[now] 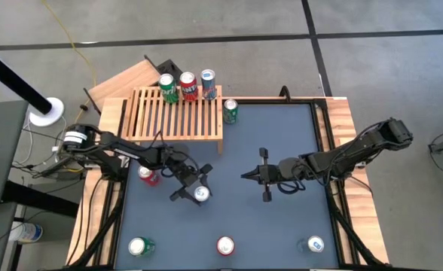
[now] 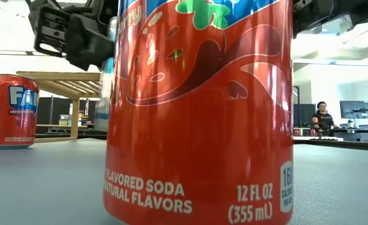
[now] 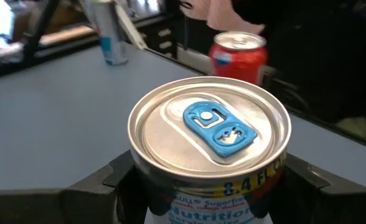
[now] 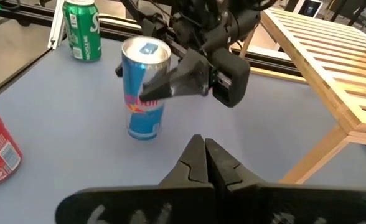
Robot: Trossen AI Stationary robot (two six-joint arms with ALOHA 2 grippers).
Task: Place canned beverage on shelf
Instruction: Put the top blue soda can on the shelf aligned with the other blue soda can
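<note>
Centrally in the high view, the left gripper (image 1: 194, 184) was closed around a slim blue can (image 1: 201, 194) held upright above the table (image 1: 282, 226). The right gripper (image 1: 258, 175) hung mid-frame, fingers pressed together, empty. The shelf (image 1: 178, 114) sat upper left, three cans along its far edge.

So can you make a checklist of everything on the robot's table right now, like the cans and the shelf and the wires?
Surface: blue-grey table, wooden edges.
Job's things: slatted shelf bears three cans; slim blue can is held upright between the left tool's fingers.
Clutter: five more cans on the table, green one beside the shelf.
Grippers: left tool around the blue can; right tool shut, empty.
Cables: yellow cord on floor.
Surroundings: seated person beyond.
</note>
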